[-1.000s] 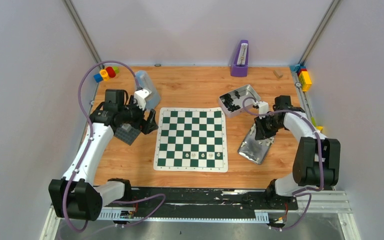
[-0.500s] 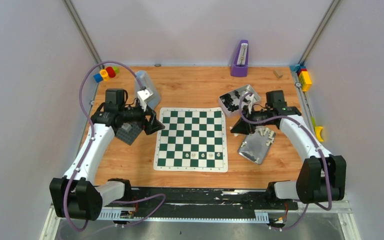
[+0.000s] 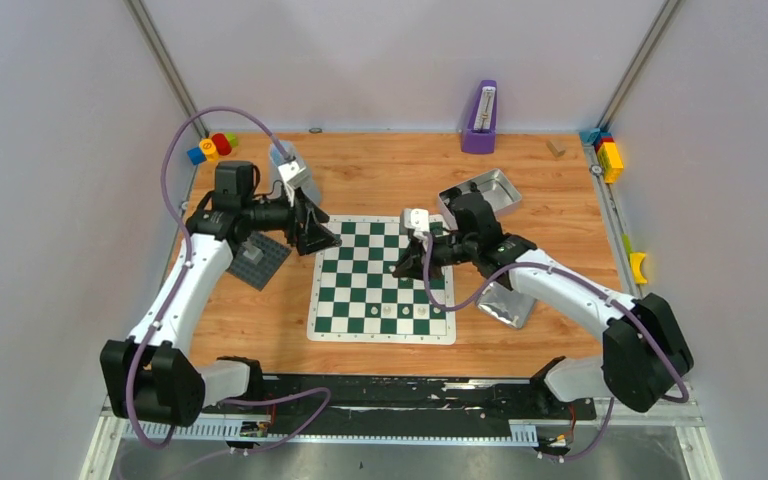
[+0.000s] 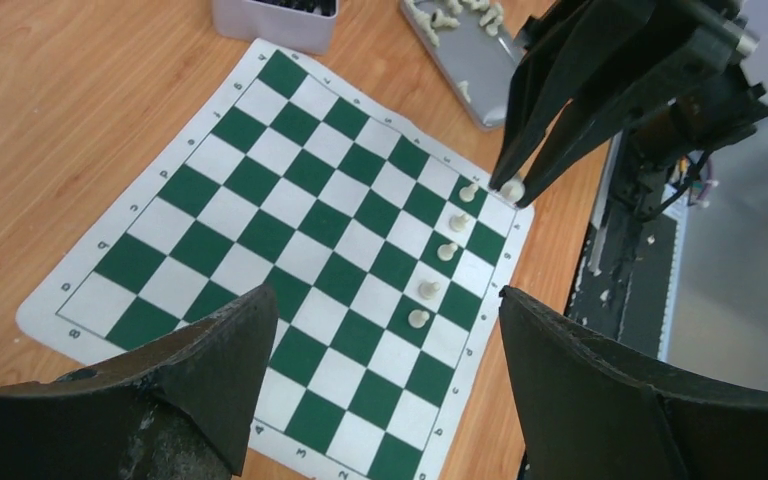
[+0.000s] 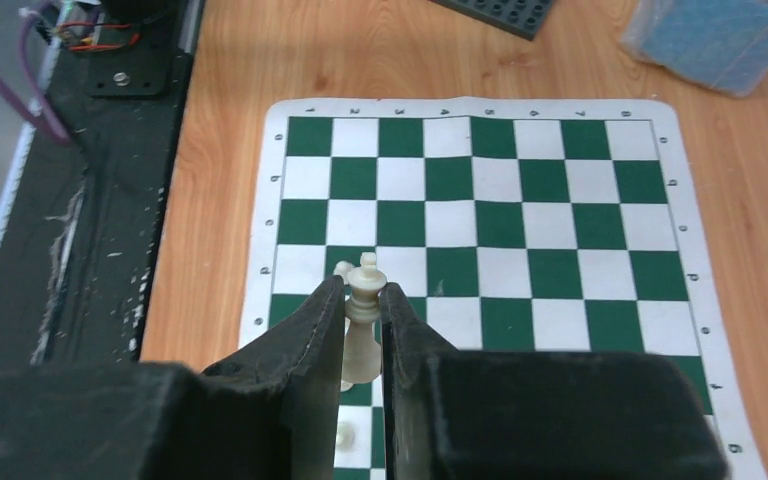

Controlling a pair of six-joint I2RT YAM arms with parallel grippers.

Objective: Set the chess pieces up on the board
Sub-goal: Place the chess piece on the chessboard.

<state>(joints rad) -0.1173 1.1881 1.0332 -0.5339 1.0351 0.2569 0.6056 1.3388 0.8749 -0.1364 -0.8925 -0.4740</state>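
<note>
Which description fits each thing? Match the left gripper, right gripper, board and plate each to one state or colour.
Things:
1. left gripper
2. right gripper
3. board
4. plate

Descriptions:
A. green and white checks
B. shut on a white piece
C. dark grey
D. open, holding nothing

Pairs: 1-D, 2-B, 3-A, 4-C

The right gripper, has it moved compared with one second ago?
Yes. The right gripper went left in the top view, from over the silver tray to over the board, gripping a chess piece.
</note>
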